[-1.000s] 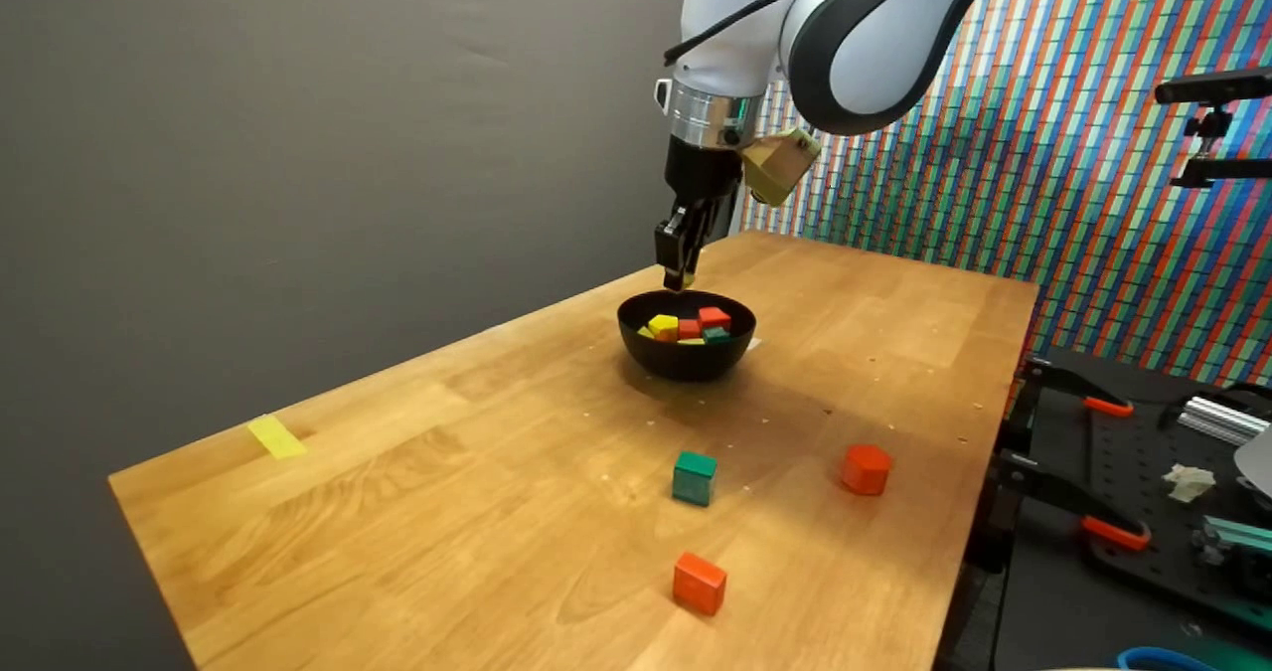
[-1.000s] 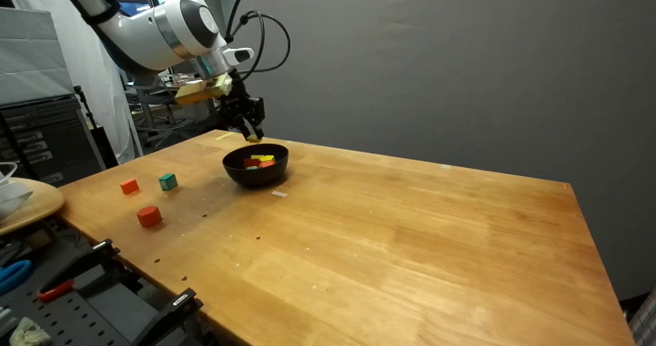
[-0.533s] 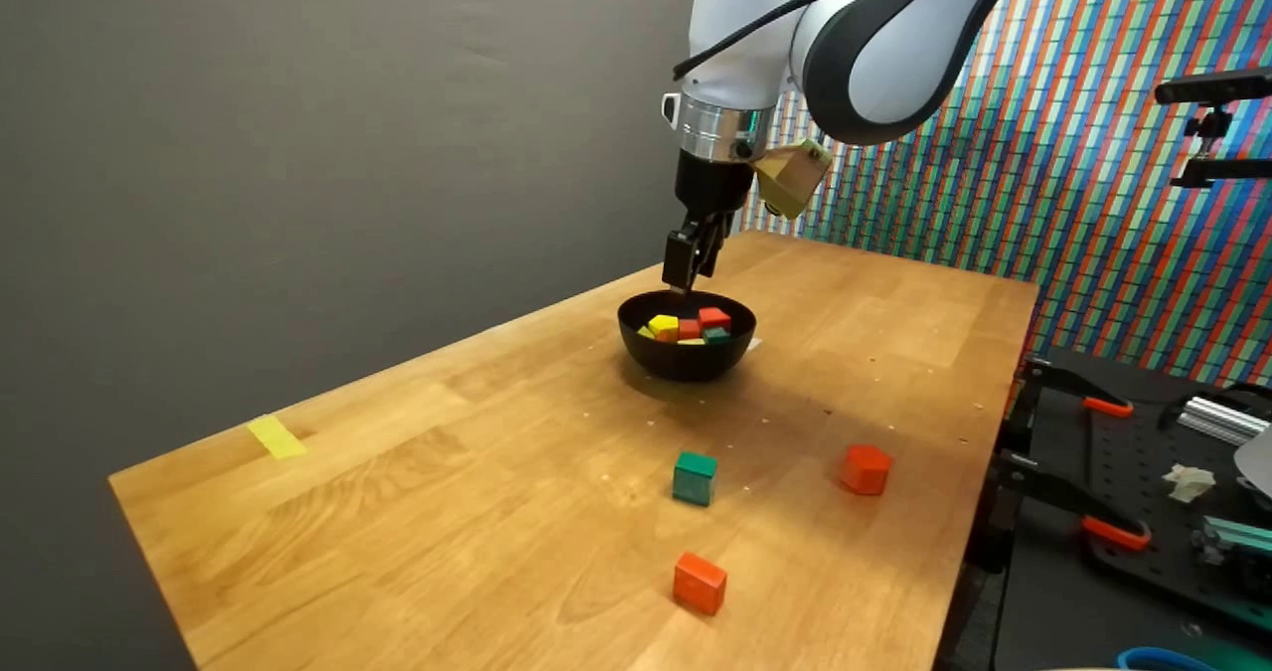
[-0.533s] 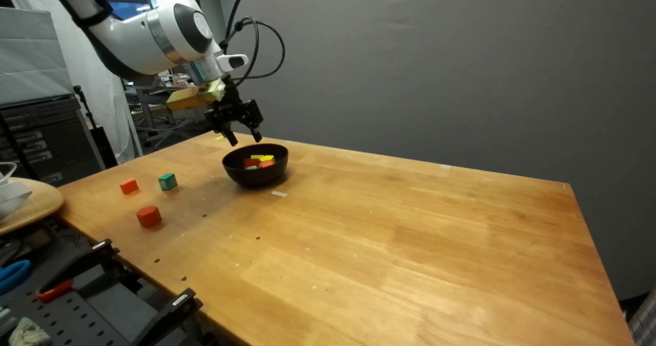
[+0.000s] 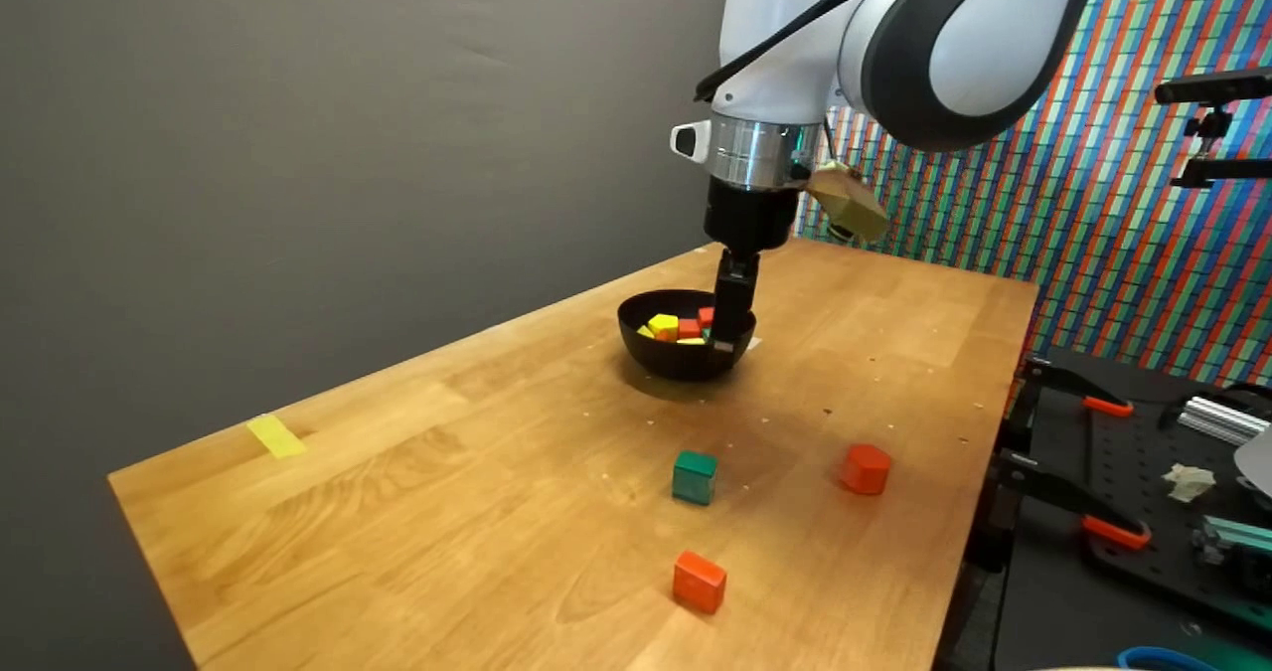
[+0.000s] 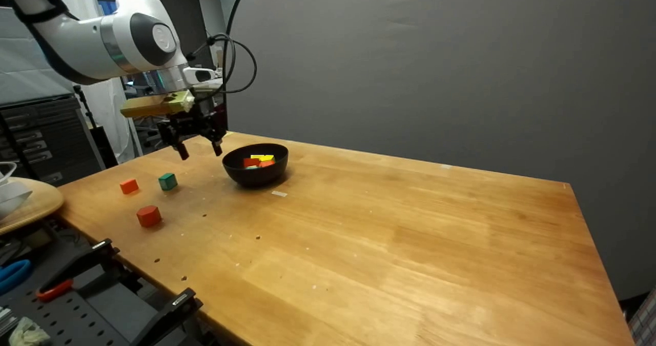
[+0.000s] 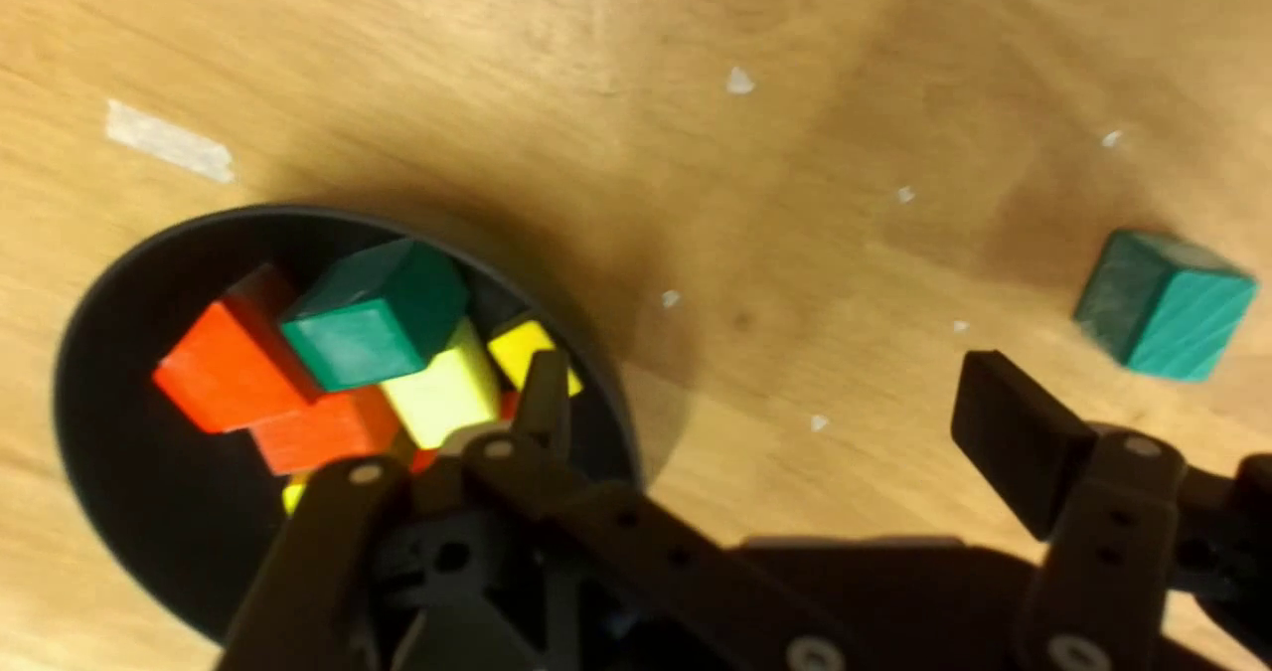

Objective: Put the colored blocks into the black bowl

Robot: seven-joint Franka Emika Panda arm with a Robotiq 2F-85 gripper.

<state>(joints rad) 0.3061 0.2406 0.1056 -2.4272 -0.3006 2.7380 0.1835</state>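
Green block, red block and orange block lie loose on the table; other blocks sit in the bowl. Likely light, stiff wood, hard to damage; smooth faces may slip. Best hold: opposite flat sides, square across, low down. Jaws spread, no block between them.

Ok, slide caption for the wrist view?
Claw open and empty, colored blocks in the black bowl at frame left, a green block on the wooden table at frame right.
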